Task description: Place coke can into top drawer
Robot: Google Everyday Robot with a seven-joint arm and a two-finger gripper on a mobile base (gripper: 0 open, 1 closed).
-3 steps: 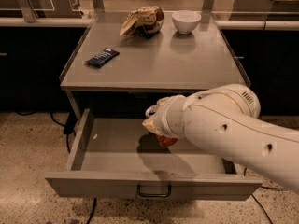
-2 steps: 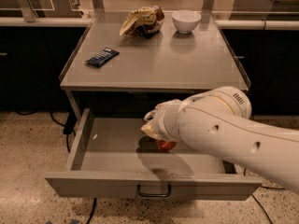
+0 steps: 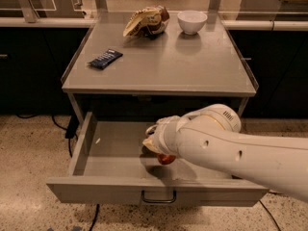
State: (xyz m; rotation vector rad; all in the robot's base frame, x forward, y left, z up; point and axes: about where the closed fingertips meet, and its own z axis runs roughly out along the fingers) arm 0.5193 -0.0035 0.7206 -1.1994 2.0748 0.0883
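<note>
The coke can shows only as a red sliver low inside the open top drawer, near the middle of its floor. It is tucked beneath the end effector, which hangs inside the drawer; it still grips the can and has not opened. The placing step appears to be in hand. The next move calls for settling the can on the drawer floor, releasing it, and lifting clear of the drawer front. Above the drawer, the grey surface carries a snack bag, a white bowl and a blue wrapper. Below the drawer lies speckled flooring.
</note>
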